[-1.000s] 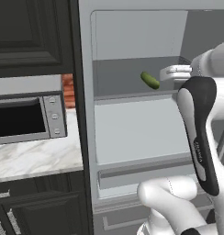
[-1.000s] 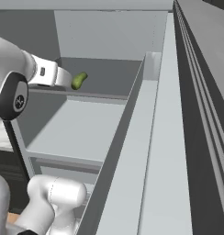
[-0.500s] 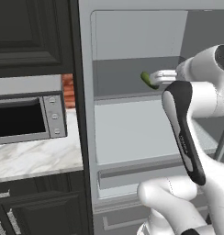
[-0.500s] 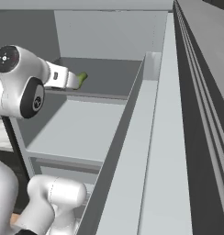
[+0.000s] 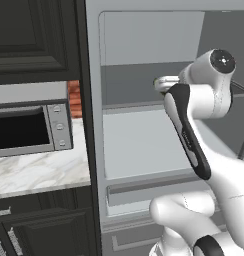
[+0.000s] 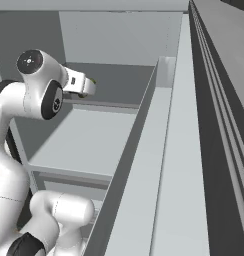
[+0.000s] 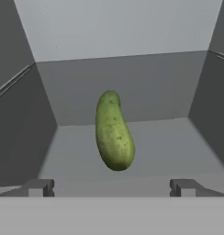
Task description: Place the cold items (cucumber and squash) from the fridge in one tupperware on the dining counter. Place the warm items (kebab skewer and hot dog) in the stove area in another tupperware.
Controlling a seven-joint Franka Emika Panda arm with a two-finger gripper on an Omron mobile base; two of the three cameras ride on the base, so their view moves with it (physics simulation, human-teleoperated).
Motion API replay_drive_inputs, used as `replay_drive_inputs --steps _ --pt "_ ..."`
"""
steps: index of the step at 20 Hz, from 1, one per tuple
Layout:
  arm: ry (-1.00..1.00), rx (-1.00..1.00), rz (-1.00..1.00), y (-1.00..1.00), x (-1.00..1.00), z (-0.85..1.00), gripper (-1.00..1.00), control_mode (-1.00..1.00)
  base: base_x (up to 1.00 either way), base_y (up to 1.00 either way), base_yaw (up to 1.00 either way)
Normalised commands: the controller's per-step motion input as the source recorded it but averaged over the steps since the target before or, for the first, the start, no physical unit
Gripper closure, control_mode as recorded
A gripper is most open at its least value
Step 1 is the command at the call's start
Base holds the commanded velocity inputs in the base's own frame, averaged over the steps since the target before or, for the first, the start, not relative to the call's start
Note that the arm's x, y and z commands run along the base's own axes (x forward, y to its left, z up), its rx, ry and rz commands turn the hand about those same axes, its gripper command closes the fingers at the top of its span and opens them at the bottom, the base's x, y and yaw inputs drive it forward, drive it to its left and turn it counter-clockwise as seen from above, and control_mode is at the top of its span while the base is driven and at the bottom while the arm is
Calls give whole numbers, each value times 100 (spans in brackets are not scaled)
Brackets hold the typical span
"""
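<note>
Your gripper (image 7: 111, 188) stands with its jaws spread wide and nothing between them, the two dark fingertips (image 7: 39, 187) low in the hand view. Straight ahead of it, centred between the tips and a little beyond them, you see the cucumber (image 7: 114, 131) lying on the grey fridge shelf (image 7: 169, 142), lengthwise along your line of reach. From the base views your hand is inside the open fridge (image 5: 144, 145) at the upper shelf level; the microwave (image 5: 29, 127) sits on the marble counter (image 5: 39, 172) to the left.

White arm (image 6: 41, 90) reaching into open fridge (image 6: 99, 135), claw (image 6: 86, 88) over shelf
</note>
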Motion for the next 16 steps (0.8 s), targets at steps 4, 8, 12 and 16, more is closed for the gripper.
replay_drive_inputs --steps 4,8,12,16 --pt "0 0 0 0 47 -28 -100 -100 0 0 0" --pt "0 0 0 0 41 -29 -100 -100 0 0 0" --pt "0 0 0 0 36 -26 -100 -100 0 0 0" --pt "0 0 0 0 26 -16 -100 -100 0 0 0"
